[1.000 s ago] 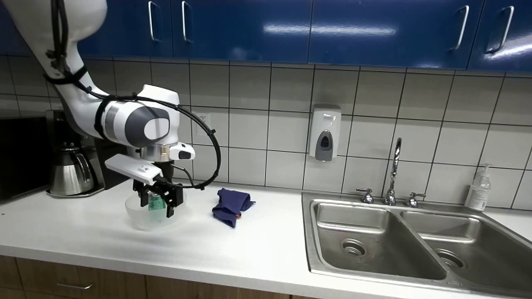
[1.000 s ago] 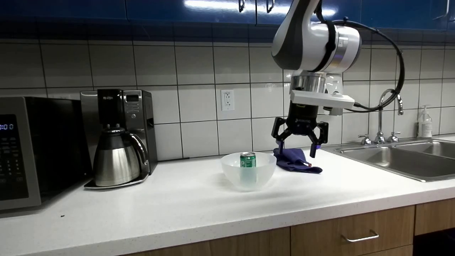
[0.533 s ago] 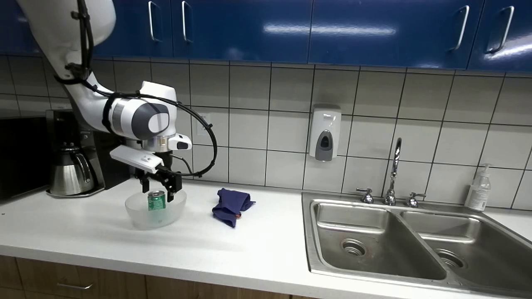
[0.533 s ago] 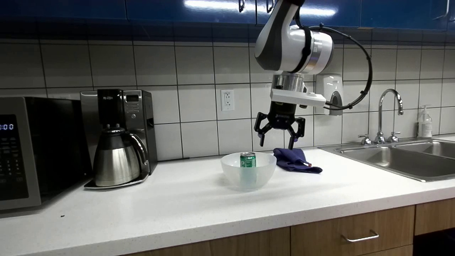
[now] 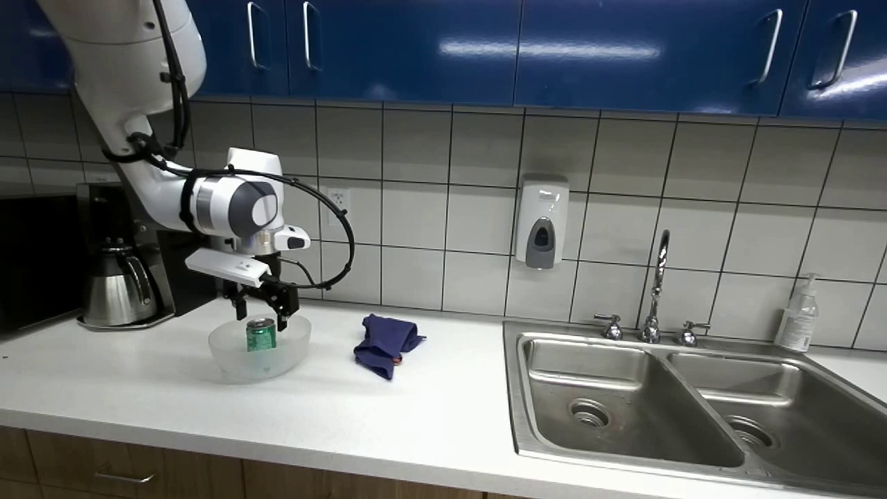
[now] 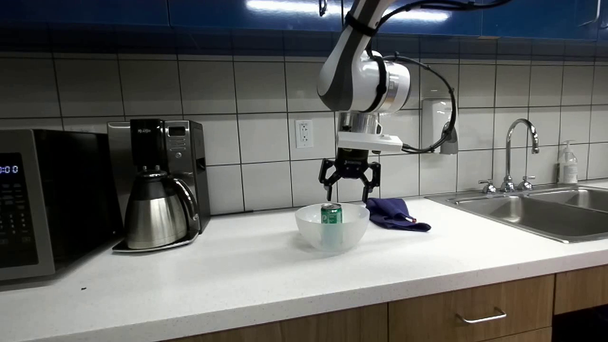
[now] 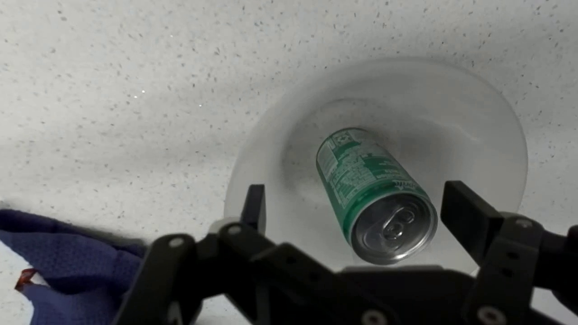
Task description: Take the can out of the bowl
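A green can with a silver top stands upright in a frosted, see-through bowl on the counter. The can point(image 5: 261, 334) point(image 6: 331, 213) and the bowl point(image 5: 229, 353) point(image 6: 304, 225) show in both exterior views, with the can's top at about the rim. My gripper point(image 6: 347, 194) point(image 5: 261, 317) is open and points down, a little above the bowl. In the wrist view the can point(image 7: 361, 171) lies between the spread fingers of the gripper point(image 7: 356, 203), closer to the right finger, and neither finger appears to touch it. The bowl point(image 7: 487, 117) surrounds it there.
A dark blue cloth point(image 5: 388, 341) point(image 6: 394, 213) lies beside the bowl. A coffee maker point(image 6: 156, 190) and a microwave point(image 6: 47, 204) stand along the counter. A double sink point(image 5: 624, 388) with a faucet is on the opposite side. The tiled wall point(image 6: 266, 180) is behind.
My open gripper has moved from over the cloth's side toward the bowl and sits slightly higher in an exterior view, uncovering the can there. The can, bowl and cloth have not moved.
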